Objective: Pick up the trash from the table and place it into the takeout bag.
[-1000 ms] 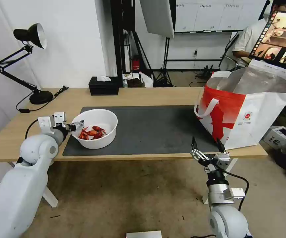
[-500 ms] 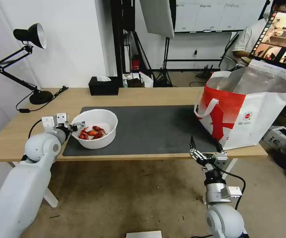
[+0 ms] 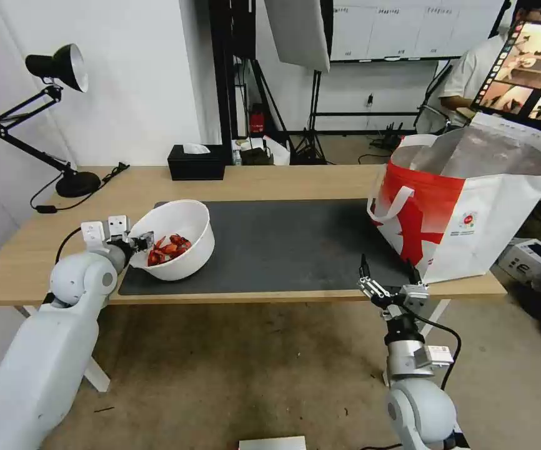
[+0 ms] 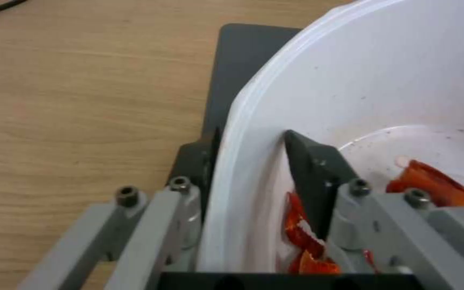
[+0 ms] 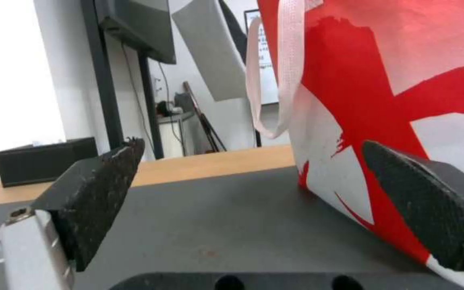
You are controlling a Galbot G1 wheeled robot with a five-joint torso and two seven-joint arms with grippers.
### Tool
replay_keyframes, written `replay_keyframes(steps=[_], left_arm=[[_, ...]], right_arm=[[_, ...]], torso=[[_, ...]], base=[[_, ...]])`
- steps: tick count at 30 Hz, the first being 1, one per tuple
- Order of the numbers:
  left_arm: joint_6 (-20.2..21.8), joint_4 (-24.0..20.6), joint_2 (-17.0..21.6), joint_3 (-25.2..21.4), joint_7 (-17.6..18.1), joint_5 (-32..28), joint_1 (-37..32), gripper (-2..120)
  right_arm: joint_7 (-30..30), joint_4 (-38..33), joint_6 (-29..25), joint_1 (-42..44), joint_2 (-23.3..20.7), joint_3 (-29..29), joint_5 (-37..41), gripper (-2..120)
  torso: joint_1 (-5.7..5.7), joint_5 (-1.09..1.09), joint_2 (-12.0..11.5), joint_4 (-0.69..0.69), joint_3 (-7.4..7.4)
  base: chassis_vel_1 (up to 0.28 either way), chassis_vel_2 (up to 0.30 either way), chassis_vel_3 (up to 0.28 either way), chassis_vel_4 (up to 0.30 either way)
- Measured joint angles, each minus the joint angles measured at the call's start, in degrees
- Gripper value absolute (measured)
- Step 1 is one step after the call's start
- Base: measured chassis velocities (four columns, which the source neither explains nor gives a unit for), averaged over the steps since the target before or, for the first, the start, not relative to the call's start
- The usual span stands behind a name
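The trash in view is a white round bowl (image 3: 177,240) holding red crayfish shells (image 3: 167,248), tilted on the dark mat of the table (image 3: 270,181). My left gripper (image 3: 138,242) is shut on the bowl's left rim; the left wrist view shows one black finger (image 4: 310,177) inside the bowl (image 4: 382,92) and the other outside the wall. The takeout bag (image 3: 470,206) stands open at the table's right end. My right gripper (image 3: 388,279) hangs open at the table's front edge, left of the bag (image 5: 382,92), with nothing between its fingers.
A black desk lamp (image 3: 45,119) stands at the table's far left and a black tissue box (image 3: 197,162) at the back edge. The grey mat (image 3: 295,240) between bowl and bag lies bare. Studio stands and a monitor (image 3: 530,69) fill the room behind.
The left gripper has moved down and closed on the bowl's rim, tilting the bowl and shifting it slightly left. The right arm has sunk a little at the front edge.
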State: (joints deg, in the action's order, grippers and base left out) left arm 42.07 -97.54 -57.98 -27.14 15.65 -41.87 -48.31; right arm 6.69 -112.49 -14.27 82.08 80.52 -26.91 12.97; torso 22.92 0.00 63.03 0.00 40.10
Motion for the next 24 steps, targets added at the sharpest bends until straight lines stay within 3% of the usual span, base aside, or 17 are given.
replay_keyframes(steps=[1,8,17,24], left_arm=[[0.00,0.00,0.11,-0.14,0.00,0.00,0.00,25],[-0.01,-0.14,0.12,-0.29,-0.07,0.00,-0.15,1],[-0.16,-0.56,-0.24,-0.58,0.08,-0.54,-0.56,0],[0.18,-2.06,-0.49,-1.17,2.12,-4.80,-0.50,0]], right_arm=[[0.07,0.11,0.04,-0.25,-0.02,0.10,0.00,100],[0.25,0.19,0.11,-0.43,-0.19,0.14,0.01,100],[0.45,-0.02,0.14,-0.25,-0.34,-0.11,0.04,100],[0.56,-0.50,0.18,-0.05,-0.45,-0.19,0.05,100]], torso=[[0.00,0.00,0.00,0.00,0.00],[0.00,0.01,0.00,0.00,0.00],[0.00,0.01,0.00,0.00,0.00],[0.00,-0.02,0.00,0.00,0.01]], base=[[0.000,0.000,0.000,0.000],[0.000,0.000,0.000,0.000],[0.000,0.000,0.000,0.000],[0.000,0.000,0.000,0.000]])
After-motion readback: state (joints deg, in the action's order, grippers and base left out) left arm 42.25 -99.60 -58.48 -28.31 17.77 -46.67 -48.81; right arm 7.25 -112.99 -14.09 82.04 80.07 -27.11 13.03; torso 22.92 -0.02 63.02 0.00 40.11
